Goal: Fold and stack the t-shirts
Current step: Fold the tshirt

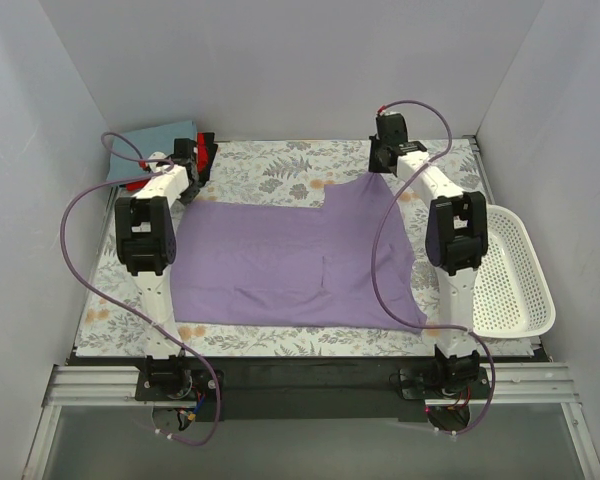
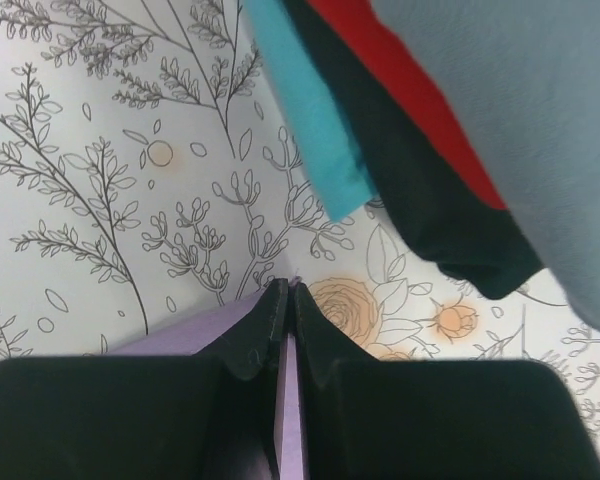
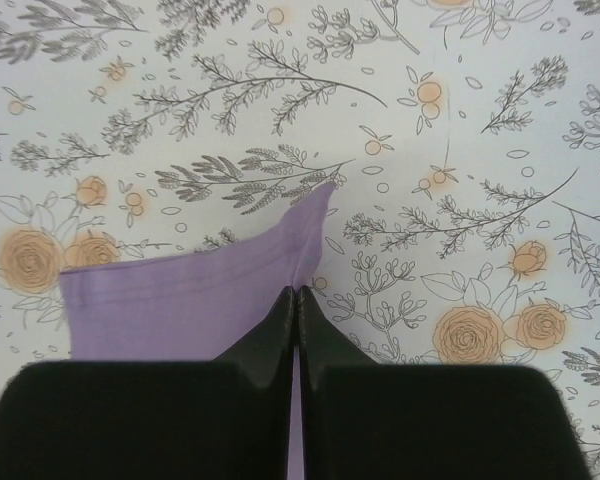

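The lavender-purple t-shirt (image 1: pixel 290 265) lies spread on the floral cloth, partly folded. My left gripper (image 1: pixel 194 165) is shut on its far left corner, and purple cloth (image 2: pixel 288 420) shows between the jaws. My right gripper (image 1: pixel 382 155) is shut on the far right corner, where the purple cloth (image 3: pixel 210 300) runs into the jaws. A stack of folded shirts sits at the far left corner, the grey-blue one (image 1: pixel 152 148) on top; in the left wrist view the grey-blue (image 2: pixel 540 120), red (image 2: pixel 420 100), black (image 2: pixel 430 210) and teal (image 2: pixel 315 130) layers show.
A white mesh basket (image 1: pixel 510 275) stands at the right edge of the table. White walls close in on the back and sides. The floral tablecloth (image 1: pixel 280 165) shows beyond the shirt. Purple cables loop from both arms, the right arm's over the shirt.
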You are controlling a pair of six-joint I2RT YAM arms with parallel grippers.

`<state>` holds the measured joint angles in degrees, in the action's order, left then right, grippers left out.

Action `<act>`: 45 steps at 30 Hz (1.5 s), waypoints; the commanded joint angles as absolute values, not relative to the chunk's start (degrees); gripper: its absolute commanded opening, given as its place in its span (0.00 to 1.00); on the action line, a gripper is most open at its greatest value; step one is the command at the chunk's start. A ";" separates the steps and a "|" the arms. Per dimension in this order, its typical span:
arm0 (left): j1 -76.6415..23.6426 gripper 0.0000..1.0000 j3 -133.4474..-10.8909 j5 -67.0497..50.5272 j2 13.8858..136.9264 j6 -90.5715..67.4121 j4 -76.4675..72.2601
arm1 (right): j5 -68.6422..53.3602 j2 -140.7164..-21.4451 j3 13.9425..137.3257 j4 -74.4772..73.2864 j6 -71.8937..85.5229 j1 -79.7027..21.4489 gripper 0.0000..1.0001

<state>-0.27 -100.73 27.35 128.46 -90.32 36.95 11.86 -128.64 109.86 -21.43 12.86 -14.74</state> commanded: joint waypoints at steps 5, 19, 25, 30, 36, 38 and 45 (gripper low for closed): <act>2.11 0.00 -99.76 24.87 120.24 -89.12 33.75 | 12.13 -119.80 107.25 -20.48 11.60 -14.68 0.01; 4.04 0.00 -87.90 20.39 111.72 -90.00 30.59 | 12.39 -99.86 81.41 -14.50 16.35 -15.55 0.01; 5.36 0.00 -81.92 18.81 107.50 -90.79 31.11 | 12.57 -91.69 72.79 -14.76 18.72 -16.17 0.01; 6.50 0.00 -78.32 18.46 104.51 -91.84 32.61 | 10.90 -85.88 67.77 -15.38 19.77 -16.35 0.01; 7.47 0.00 -74.27 18.46 101.52 -91.58 32.70 | 10.20 -80.60 63.64 -17.14 19.86 -16.61 0.01; 7.64 0.00 -73.30 18.37 100.81 -91.50 32.78 | 9.67 -79.02 62.67 -17.58 19.86 -16.70 0.01; 7.91 0.00 -71.72 17.93 99.84 -91.14 32.43 | 8.88 -75.24 58.63 -18.19 20.21 -16.88 0.01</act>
<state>7.40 -72.49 17.43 103.15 -91.33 32.56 8.93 -77.82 59.68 -18.09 19.62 -16.69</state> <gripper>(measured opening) 0.018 0.021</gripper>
